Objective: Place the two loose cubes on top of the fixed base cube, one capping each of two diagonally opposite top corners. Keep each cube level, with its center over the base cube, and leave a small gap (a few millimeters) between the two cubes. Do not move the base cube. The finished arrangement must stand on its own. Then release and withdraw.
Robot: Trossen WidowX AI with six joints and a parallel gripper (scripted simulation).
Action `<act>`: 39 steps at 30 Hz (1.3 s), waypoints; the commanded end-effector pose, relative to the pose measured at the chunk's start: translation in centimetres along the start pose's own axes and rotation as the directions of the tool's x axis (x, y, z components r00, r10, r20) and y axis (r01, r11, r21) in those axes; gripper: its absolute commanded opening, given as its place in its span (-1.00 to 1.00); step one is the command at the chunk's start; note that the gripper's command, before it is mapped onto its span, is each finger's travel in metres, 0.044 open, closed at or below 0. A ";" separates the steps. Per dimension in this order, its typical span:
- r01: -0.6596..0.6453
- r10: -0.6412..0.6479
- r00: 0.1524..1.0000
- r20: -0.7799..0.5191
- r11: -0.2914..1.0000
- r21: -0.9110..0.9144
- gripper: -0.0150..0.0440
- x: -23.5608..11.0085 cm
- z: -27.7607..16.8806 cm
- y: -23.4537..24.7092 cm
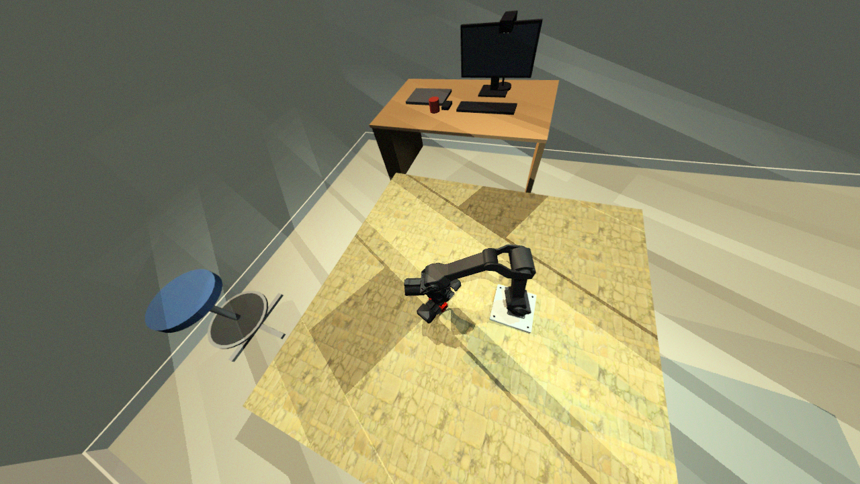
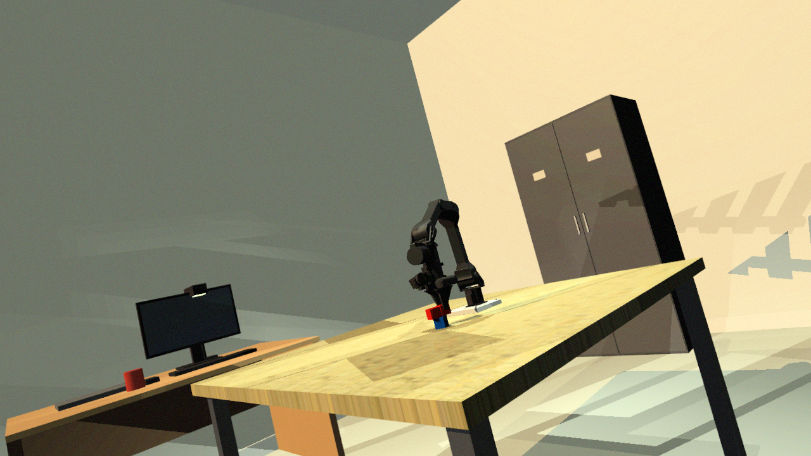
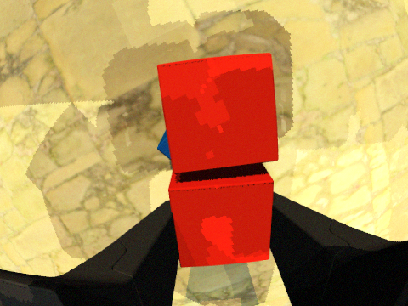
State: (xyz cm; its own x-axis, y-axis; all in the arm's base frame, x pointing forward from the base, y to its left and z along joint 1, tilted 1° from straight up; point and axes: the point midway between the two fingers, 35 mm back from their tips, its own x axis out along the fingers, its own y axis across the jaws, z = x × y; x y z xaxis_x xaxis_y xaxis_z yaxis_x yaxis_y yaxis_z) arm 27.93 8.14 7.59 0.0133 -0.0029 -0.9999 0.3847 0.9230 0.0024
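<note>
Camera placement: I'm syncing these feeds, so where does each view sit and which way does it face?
Top: high above, looking down past the work table toward the desk; the whole arm shows.
Exterior: low, off a table corner, facing the cabinet; the whole arm shows.
Wrist: on the end effector, looking down; only its fingers show, gripping a red cube.
Exterior and wrist share the blue base cube.

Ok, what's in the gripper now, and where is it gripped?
A red cube, pinched by its two opposite side faces between the gripper fingers.
</note>
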 end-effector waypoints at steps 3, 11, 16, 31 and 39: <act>-0.002 0.002 1.000 0.000 1.000 -0.003 -0.14 0.1 0.0 0.0; -0.002 0.002 1.000 0.000 1.000 -0.003 0.20 0.1 0.0 0.0; 0.000 0.000 1.000 0.000 1.000 0.000 0.20 -0.9 0.0 0.0; 0.000 0.000 1.000 0.000 1.000 0.000 0.20 -3.1 0.0 0.0; 0.000 0.000 1.000 0.000 1.000 0.000 0.20 -4.4 0.0 0.0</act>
State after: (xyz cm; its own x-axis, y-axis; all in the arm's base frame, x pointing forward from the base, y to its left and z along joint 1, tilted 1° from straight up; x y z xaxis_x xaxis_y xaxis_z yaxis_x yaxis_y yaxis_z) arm 27.74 8.09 11.33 0.0071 -0.0048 -1.0000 0.3842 0.9233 -0.0017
